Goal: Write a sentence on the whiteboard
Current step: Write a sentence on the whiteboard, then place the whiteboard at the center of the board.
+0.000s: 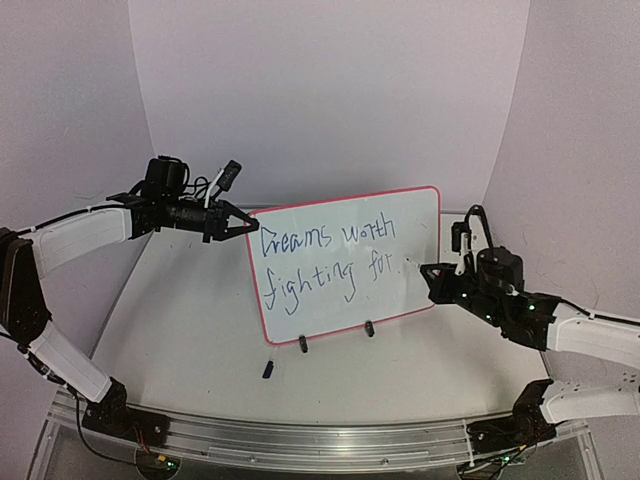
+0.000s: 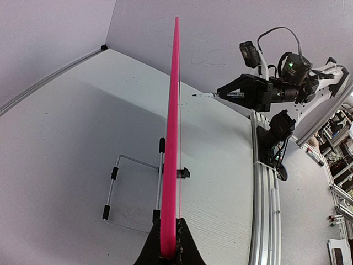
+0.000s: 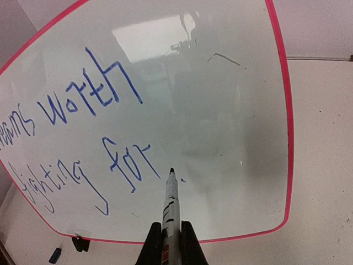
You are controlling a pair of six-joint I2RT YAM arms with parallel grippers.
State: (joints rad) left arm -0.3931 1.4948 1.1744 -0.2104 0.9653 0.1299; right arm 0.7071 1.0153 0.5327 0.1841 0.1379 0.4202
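Observation:
The whiteboard stands tilted on the table, red-pink rimmed, with "Dreams worth fighting for" written on it in blue and a small dot after "for". My left gripper is shut on its upper left corner. In the left wrist view the board's rim runs edge-on out of the left gripper. My right gripper is shut on a white marker. The marker's dark tip points at the board just right of "for", beside the dot. From the left wrist view, the marker tip hangs a short gap off the board face.
Two black clip feet hold the board's lower edge. A small dark marker cap lies on the table in front of the board. A wire stand sits behind the board. An aluminium rail runs along the near edge.

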